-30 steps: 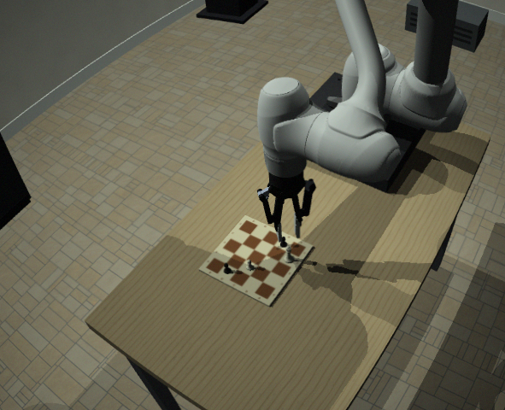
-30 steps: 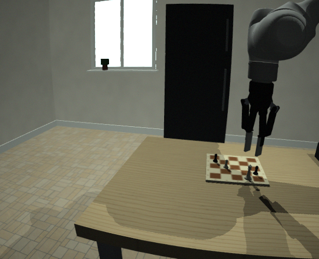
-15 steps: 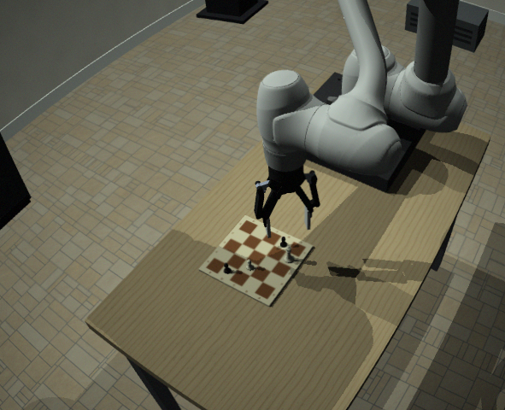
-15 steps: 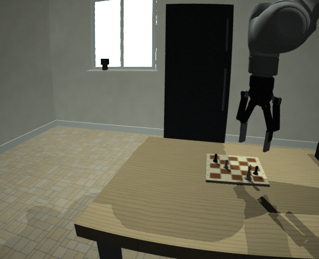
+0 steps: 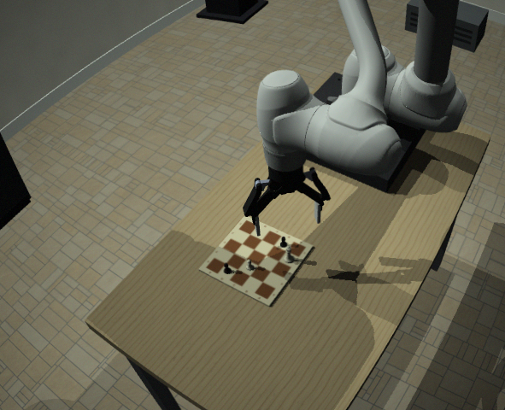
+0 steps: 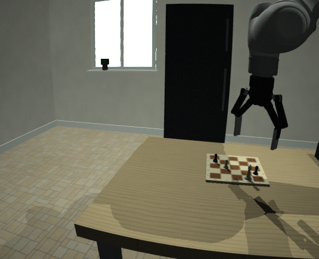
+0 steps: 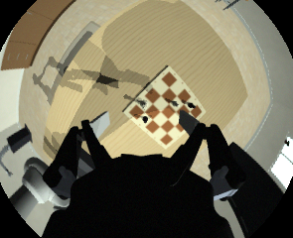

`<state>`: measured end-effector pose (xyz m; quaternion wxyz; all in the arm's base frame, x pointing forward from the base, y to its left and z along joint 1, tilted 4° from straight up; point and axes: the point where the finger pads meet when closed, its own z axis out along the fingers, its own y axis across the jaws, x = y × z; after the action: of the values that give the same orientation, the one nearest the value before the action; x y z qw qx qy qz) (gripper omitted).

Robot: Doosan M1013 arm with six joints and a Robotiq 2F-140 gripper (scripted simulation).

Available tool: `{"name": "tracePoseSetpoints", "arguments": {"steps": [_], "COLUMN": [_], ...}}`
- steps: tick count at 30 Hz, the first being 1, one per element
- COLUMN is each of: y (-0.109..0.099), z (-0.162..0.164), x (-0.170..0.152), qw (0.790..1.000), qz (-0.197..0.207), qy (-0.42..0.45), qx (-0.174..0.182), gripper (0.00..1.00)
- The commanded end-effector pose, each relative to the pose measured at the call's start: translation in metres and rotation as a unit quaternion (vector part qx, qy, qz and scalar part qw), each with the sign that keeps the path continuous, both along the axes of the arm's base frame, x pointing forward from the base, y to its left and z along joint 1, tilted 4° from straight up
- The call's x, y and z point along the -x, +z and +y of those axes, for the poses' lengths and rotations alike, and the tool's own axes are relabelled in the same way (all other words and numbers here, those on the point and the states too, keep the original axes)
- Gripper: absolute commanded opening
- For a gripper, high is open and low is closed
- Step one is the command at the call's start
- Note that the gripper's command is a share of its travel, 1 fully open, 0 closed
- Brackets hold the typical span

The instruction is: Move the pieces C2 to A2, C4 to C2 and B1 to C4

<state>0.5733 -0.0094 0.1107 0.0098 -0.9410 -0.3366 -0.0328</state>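
Observation:
A small chessboard [image 5: 256, 261] lies on the wooden table; it also shows in the exterior view [image 6: 235, 169] and the wrist view [image 7: 165, 109]. Four pieces stand on it: a black pawn [image 5: 283, 241] and a tall grey piece [image 5: 289, 254] near the right edge, a small grey piece [image 5: 249, 265] in the middle, and a black pawn [image 5: 226, 267] near the left corner. In the exterior view they are the black pawn [image 6: 256, 170], the tall grey piece [image 6: 249, 172], the small grey piece [image 6: 226, 164] and the black pawn [image 6: 215, 158]. My gripper [image 5: 287, 219] [image 6: 255, 138] hangs open and empty high above the board's far side.
The arm's dark base plate [image 5: 376, 145] sits on the table behind the board. A dark cabinet [image 6: 197, 70] stands against the wall beyond the table. The table edge runs close to the board's left corner.

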Motion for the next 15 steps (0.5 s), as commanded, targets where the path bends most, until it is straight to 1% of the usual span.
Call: {"name": "tracePoseSetpoints", "arguments": {"steps": [1, 3, 5, 7, 9, 12, 15], "y": [0.000, -0.001, -0.001, -0.003, -0.006, -0.011, -0.016], "z": [-0.002, -0.006, -0.006, -0.015, -0.027, -0.048, -0.066], "x": [-0.002, -0.007, -0.007, -0.015, -0.026, -0.044, -0.058], "qw": [1.000, 0.999, 0.999, 0.994, 0.981, 0.967, 0.947], "qz": [-0.001, -0.002, -0.002, -0.005, -0.008, -0.010, -0.012], "qy": [0.012, 0.048, 0.048, 0.110, 0.193, 0.254, 0.321], "qx": [0.001, 0.003, 0.003, 0.006, 0.011, 0.017, 0.025], "gripper": [1.00, 1.00, 1.00, 1.00, 1.00, 1.00, 1.00]}}
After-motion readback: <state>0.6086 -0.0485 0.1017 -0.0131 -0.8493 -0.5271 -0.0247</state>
